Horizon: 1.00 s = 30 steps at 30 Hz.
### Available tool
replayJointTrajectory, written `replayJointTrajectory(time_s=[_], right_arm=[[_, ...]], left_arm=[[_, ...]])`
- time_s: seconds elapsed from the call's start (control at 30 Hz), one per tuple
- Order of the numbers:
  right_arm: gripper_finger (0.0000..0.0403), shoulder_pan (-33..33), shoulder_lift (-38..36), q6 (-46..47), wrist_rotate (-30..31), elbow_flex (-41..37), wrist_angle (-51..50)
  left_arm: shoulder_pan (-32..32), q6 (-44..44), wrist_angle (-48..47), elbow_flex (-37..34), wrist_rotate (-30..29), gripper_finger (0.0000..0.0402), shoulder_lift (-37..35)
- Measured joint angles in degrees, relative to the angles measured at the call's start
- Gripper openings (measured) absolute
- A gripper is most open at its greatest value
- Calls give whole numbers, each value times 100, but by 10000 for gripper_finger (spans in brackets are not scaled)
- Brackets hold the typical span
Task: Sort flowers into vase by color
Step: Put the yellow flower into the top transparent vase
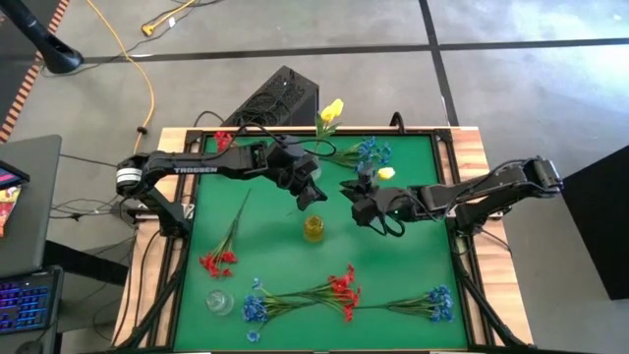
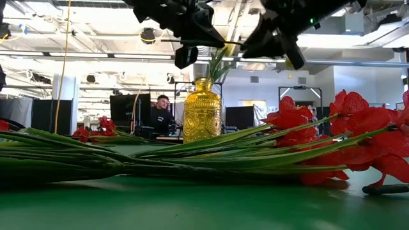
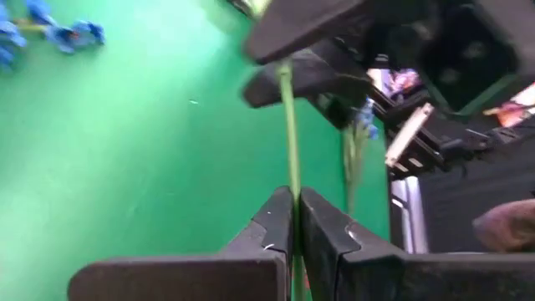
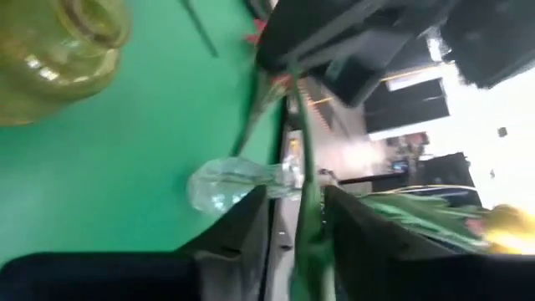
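The left gripper [image 1: 313,193], fingers pinched tight on a thin green stem [image 3: 290,142], hangs above the ribbed amber glass vase [image 1: 314,229]. Just to its right, the right gripper [image 1: 361,209] has its jaws parted around that yellow flower's [image 1: 386,173] stem, not clamping it.

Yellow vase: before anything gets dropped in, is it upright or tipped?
Upright. The yellow vase stands on its base on the green mat, neck up, with green leaves rising behind it.
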Motion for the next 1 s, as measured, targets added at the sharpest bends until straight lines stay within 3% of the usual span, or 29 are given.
replayJointTrajectory(time_s=[0.17, 0.3, 0.5, 0.6, 0.73, 0.83, 1.0], right_arm=[[221, 257, -77, 39, 882, 0, 88], [248, 493, -156, 666, 1488, 0, -90], [252, 750, -416, 1993, 1505, 0, -773], [252, 762, -619, 2933, 1105, 0, -1282], [253, 545, -816, 4100, -164, 0, -1519], [253, 338, -874, 4589, -933, 0, -1315], [253, 170, -810, 4617, -1222, 0, -444]], left_arm=[[48, 167, 1, 0, -224, 0, -30], [139, 387, -20, -2, -331, 0, -205], [142, 1035, -60, -11, -1020, 0, -770], [131, 1392, 44, -92, -1300, 0, -1105], [42, 1862, 760, -583, -1470, 0, -1553], [-24, 1949, 1933, -1308, -981, 0, -1882], [-44, 1879, 4224, -2662, -128, 0, -2177]])
